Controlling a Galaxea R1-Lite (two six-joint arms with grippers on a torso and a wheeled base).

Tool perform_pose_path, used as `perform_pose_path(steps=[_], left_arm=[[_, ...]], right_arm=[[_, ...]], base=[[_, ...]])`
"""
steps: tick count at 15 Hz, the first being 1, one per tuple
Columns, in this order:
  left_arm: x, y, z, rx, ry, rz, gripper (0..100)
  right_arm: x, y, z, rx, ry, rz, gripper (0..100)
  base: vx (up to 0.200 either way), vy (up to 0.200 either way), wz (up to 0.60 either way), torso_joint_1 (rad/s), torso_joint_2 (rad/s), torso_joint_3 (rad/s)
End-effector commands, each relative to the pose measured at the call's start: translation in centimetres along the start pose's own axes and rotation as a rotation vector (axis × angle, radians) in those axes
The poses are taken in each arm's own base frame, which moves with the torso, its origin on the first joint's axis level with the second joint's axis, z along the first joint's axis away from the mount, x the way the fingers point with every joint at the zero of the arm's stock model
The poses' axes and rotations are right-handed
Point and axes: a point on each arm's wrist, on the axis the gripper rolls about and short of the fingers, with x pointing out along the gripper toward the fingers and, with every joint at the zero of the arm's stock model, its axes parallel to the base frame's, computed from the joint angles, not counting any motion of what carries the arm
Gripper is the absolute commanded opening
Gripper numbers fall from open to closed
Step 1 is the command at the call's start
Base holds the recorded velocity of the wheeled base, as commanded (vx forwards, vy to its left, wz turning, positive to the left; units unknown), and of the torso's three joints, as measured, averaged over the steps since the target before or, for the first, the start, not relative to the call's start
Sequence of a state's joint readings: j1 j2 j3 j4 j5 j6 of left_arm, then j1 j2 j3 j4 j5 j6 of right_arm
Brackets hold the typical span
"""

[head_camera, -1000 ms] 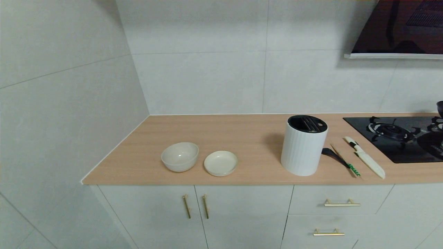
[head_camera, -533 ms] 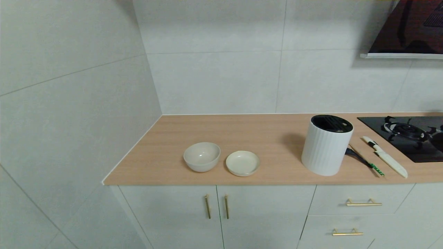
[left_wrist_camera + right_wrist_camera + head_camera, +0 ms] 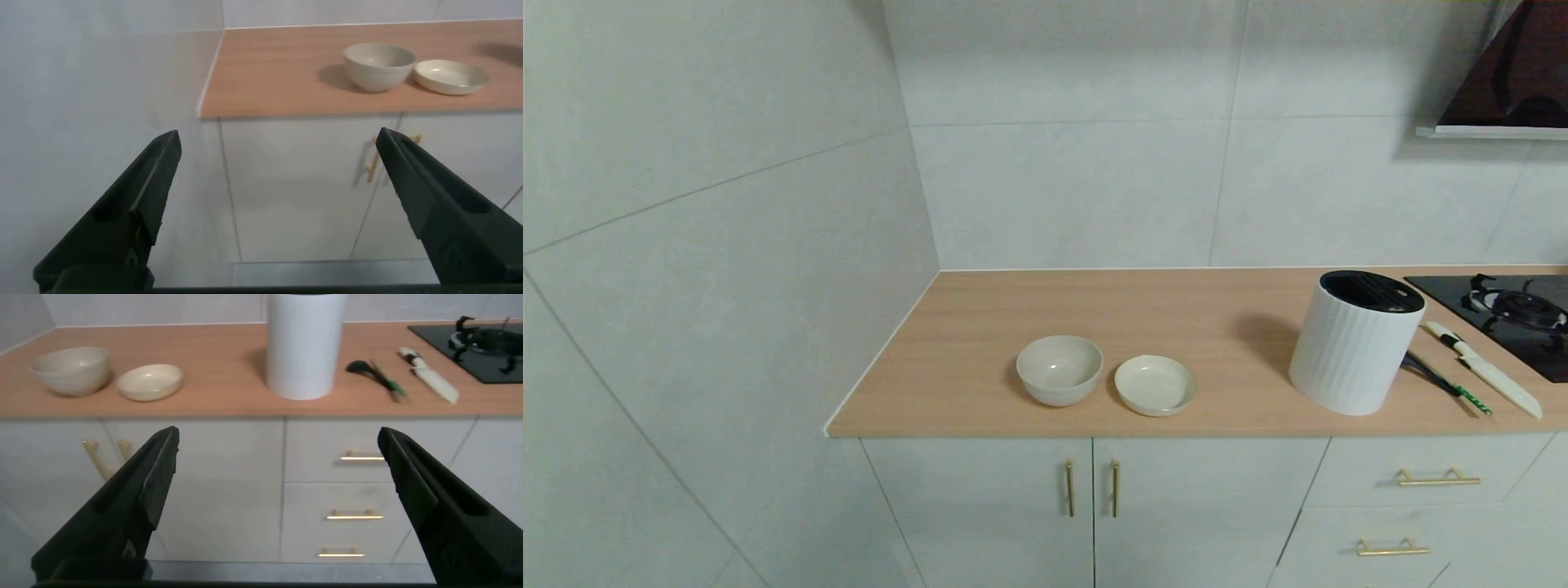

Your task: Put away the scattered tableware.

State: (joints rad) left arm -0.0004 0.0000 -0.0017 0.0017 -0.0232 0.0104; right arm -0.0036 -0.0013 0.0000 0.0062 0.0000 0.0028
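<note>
On the wooden counter [image 3: 1192, 318] sit a cream bowl [image 3: 1059, 370] [image 3: 379, 65] [image 3: 71, 369] and, beside it, a shallow cream dish [image 3: 1155, 385] [image 3: 451, 76] [image 3: 150, 381]. To their right stands a white ribbed utensil holder [image 3: 1356, 341] [image 3: 304, 343] with a black slotted top. Past it lie a black spoon [image 3: 1423, 371] [image 3: 365, 370], chopsticks [image 3: 1470, 398] [image 3: 391, 382] and a white-handled knife [image 3: 1486, 372] [image 3: 428, 375]. My left gripper [image 3: 278, 204] is open, low in front of the cabinets. My right gripper [image 3: 278, 498] is open too, below counter height facing the drawers.
A black gas hob [image 3: 1511, 314] [image 3: 482, 347] lies at the counter's right end under a dark hood [image 3: 1503, 77]. Tiled walls close the left and back. Cabinet doors with brass handles [image 3: 1092, 487] and drawers [image 3: 1437, 478] sit below.
I have moved left, so the whole counter scene has slid to the right in the picture. The tableware itself has not moved.
</note>
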Motion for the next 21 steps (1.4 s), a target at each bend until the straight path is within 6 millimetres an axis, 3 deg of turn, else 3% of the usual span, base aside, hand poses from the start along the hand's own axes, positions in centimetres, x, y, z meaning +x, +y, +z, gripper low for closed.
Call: perform_pose_path(steps=[1,12,21], left_arm=[[0.01,0.0,0.0,0.0,0.002,0.001,100],[0.01,0.0,0.0,0.0,0.002,0.001,100],[0.01,0.0,0.0,0.002,0.002,0.001,100]], right_arm=[[0.01,0.0,0.0,0.0,0.001,0.001,100],[0.01,0.0,0.0,0.002,0.001,0.001,100],[0.01,0.0,0.0,0.002,0.001,0.001,100]], base=[[0.0,0.0,0.0,0.0,0.0,0.0],[0.0,0.0,0.0,0.0,0.0,0.0],[0.0,0.0,0.0,-0.177,0.39,0.206]])
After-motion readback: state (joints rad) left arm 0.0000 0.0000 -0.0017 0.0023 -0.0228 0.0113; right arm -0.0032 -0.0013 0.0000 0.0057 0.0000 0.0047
